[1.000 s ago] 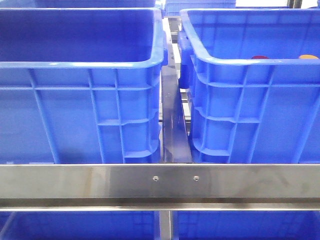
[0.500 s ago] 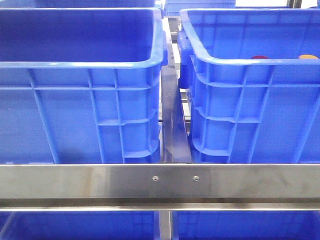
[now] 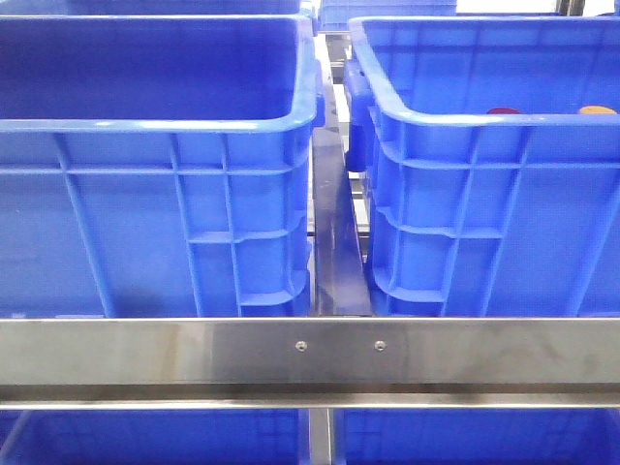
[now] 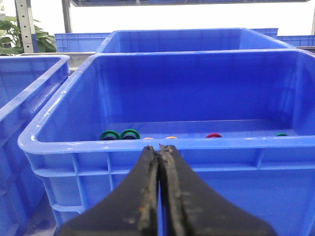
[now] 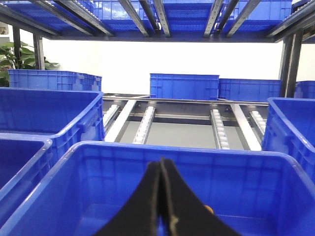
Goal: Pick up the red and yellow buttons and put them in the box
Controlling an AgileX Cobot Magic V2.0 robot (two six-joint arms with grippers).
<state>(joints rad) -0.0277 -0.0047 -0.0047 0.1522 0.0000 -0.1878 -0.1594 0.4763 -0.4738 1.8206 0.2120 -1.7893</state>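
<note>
In the right-hand crate [image 3: 484, 194], over its near rim, we see the red button [image 3: 503, 111] and yellow button [image 3: 598, 110]. The left-hand crate [image 3: 155, 194] sits beside it. Left gripper [image 4: 159, 162] and right gripper [image 5: 161, 172] both have jaws pressed together, holding nothing.

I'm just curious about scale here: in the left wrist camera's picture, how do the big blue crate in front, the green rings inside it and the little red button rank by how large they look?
1. The blue crate, by far.
2. The pair of green rings.
3. The red button, though it sits half hidden behind the crate's rim, so its full size is unsure.
</note>
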